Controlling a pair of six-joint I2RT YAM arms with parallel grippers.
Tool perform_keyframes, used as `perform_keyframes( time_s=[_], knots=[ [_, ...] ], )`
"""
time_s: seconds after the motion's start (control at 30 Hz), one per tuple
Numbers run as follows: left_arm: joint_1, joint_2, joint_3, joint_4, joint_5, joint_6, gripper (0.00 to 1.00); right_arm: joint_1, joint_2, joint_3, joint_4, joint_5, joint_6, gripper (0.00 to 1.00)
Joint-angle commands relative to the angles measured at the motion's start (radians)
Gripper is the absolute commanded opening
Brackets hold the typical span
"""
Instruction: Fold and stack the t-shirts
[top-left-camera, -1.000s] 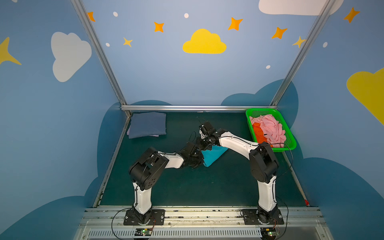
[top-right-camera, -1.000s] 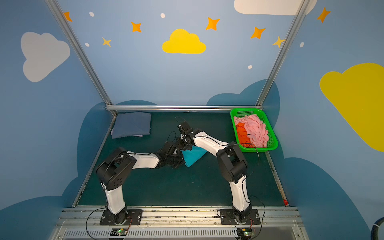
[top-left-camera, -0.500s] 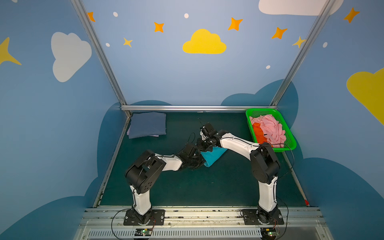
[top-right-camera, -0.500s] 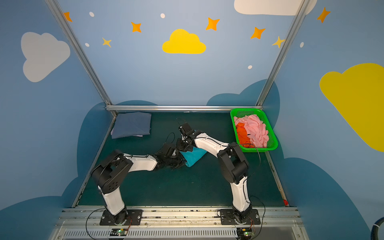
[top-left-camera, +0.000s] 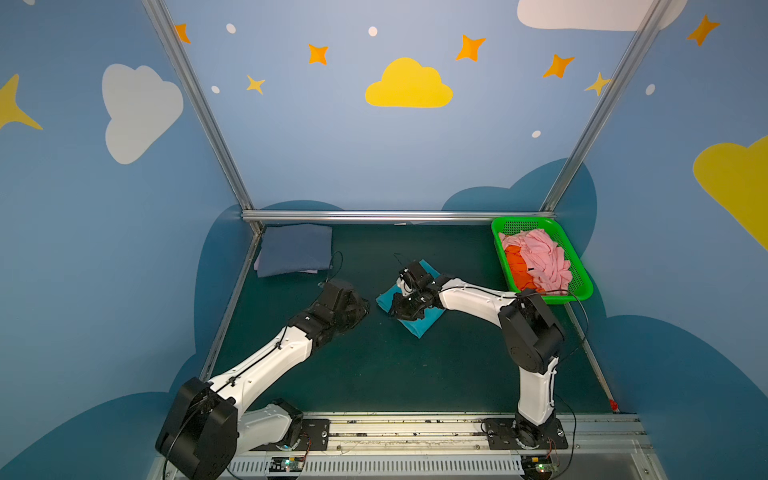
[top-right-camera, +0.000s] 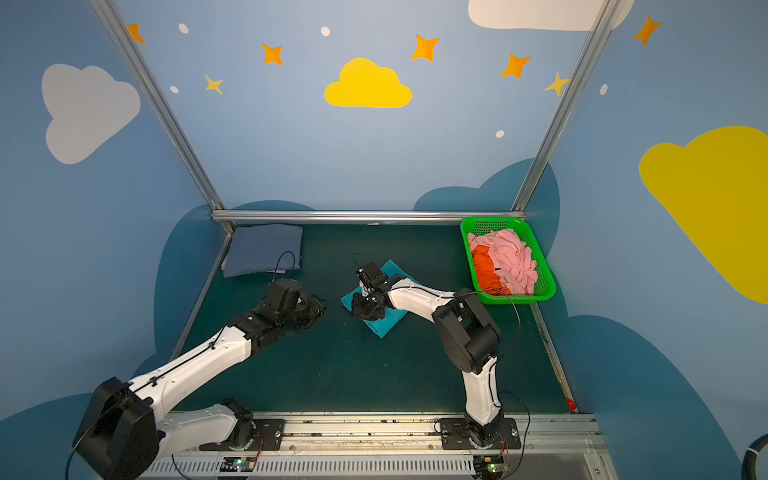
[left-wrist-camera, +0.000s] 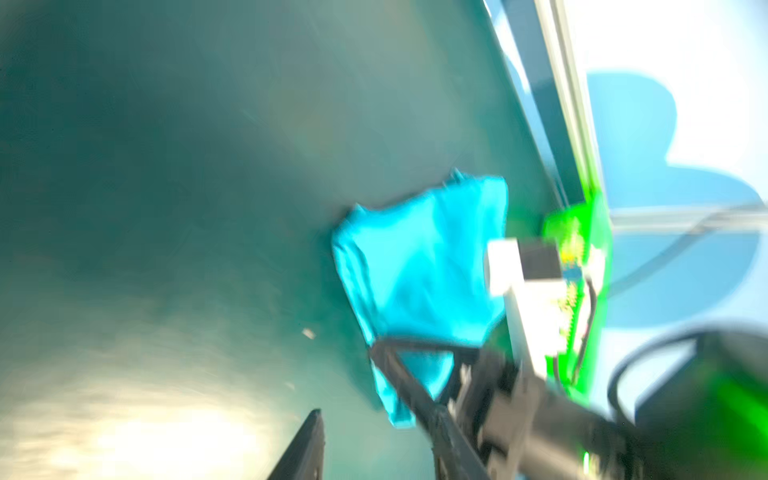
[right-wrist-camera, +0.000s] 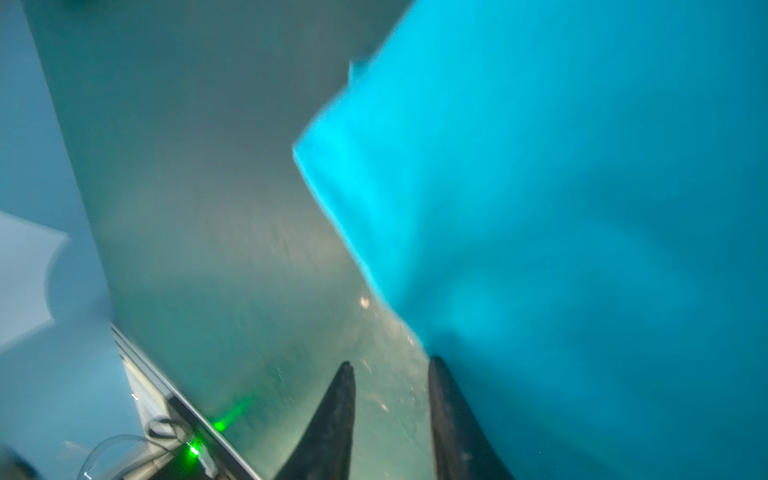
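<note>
A folded teal t-shirt (top-left-camera: 419, 326) (top-right-camera: 386, 323) lies mid-table. My right gripper (top-left-camera: 395, 308) (top-right-camera: 362, 309) hovers over its left part. In the right wrist view that gripper (right-wrist-camera: 390, 361) is open with bare table between the fingers, and the teal t-shirt (right-wrist-camera: 561, 208) lies against one fingertip. My left gripper (top-left-camera: 360, 309) (top-right-camera: 318, 309) sits left of the shirt, apart from it. In the blurred left wrist view it (left-wrist-camera: 347, 380) is open and empty, with the teal t-shirt (left-wrist-camera: 424, 266) ahead. A folded slate-blue t-shirt (top-left-camera: 295, 253) lies back left on a pale lavender one (top-left-camera: 258, 266).
A green basket (top-left-camera: 582, 286) (top-right-camera: 548, 286) at the back right holds a crumpled pink t-shirt (top-left-camera: 540, 257) and an orange t-shirt (top-left-camera: 519, 266). A metal rail (top-left-camera: 395, 215) bounds the back, and walls close both sides. A dark green mat (top-left-camera: 395, 374) covers the table.
Both grippers were shut at the teal t-shirt's left edge and have opened, letting it go. The left arm has drawn back to the left, away from the shirt.
</note>
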Motion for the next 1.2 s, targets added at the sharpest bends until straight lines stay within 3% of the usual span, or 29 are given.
perform_keyframes(
  time_s=[0.0,0.17,0.33,0.4,0.47,0.73,1.17],
  knots=[
    [0.019,0.061,0.045,-0.05,-0.03,0.037,0.44,0.013,-0.103,-0.049,0.015,-0.005,-0.031,0.39],
    [0.014,0.27,0.235,-0.05,0.113,0.119,0.41,0.012,-0.284,-0.153,-0.01,0.068,-0.08,0.36],
    [-0.008,0.43,0.383,-0.011,0.151,0.11,0.34,-0.018,-0.431,-0.209,-0.041,0.13,-0.122,0.14],
    [-0.013,0.488,0.437,-0.01,0.142,0.115,0.32,-0.046,-0.436,-0.227,-0.026,0.135,-0.124,0.05],
    [-0.011,0.548,0.479,-0.012,0.136,0.122,0.29,-0.075,-0.406,-0.232,-0.011,0.095,-0.111,0.02],
    [-0.003,0.743,0.558,0.01,0.182,0.106,0.25,-0.121,-0.189,-0.205,0.066,-0.086,-0.082,0.0],
    [0.018,0.868,0.577,0.013,0.179,0.108,0.24,-0.142,-0.181,-0.557,0.207,-0.084,-0.035,0.0]
  ],
)
